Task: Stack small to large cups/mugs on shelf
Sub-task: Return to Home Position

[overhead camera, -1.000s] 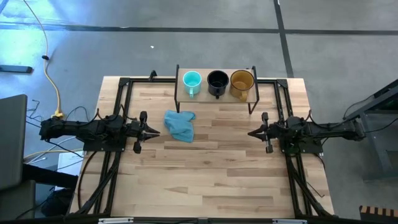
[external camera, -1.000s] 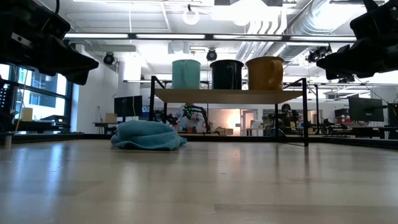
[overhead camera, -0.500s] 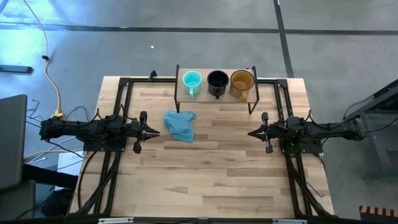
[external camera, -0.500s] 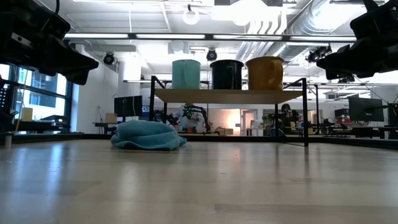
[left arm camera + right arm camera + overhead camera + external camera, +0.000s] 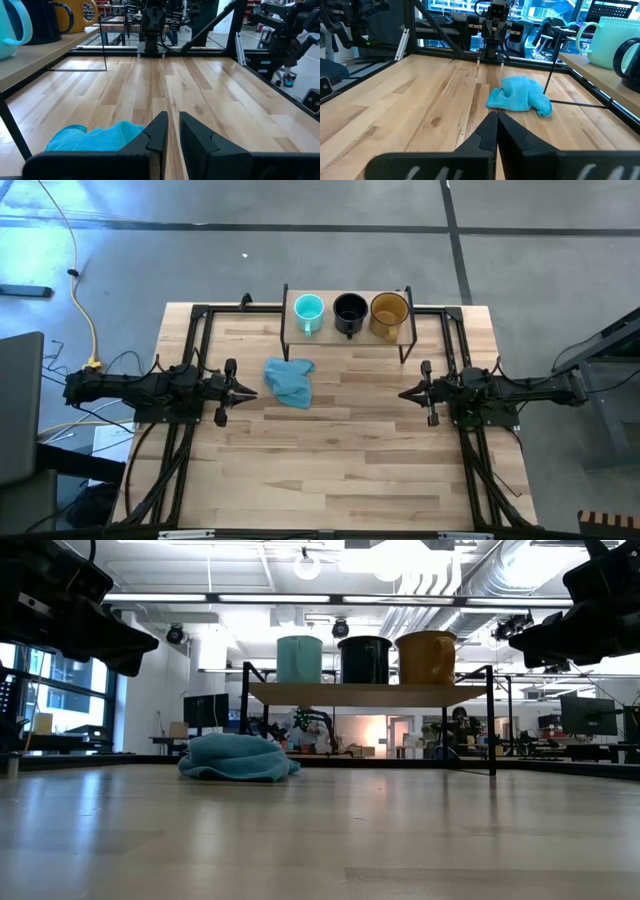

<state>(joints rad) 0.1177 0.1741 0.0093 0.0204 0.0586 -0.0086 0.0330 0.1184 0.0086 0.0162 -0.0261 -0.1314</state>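
Note:
Three mugs stand upright on their bases in a row on the shelf (image 5: 330, 332) at the table's far edge. From left to right they are a turquoise mug (image 5: 308, 309), a black mug (image 5: 349, 311) and an amber mug (image 5: 389, 311). My left gripper (image 5: 250, 391) hovers level at the table's left side, shut and holding nothing, its fingertips (image 5: 173, 120) pointing toward the table's middle. My right gripper (image 5: 404, 393) hovers level at the table's right side, shut and holding nothing, facing the left one (image 5: 496, 117).
A crumpled blue-teal cloth (image 5: 290, 382) lies on the table just right of my left gripper, in front of the shelf's left end. Black metal frames (image 5: 190, 340) run along the table's left and right sides. Bare wood lies between the two grippers and toward the near edge.

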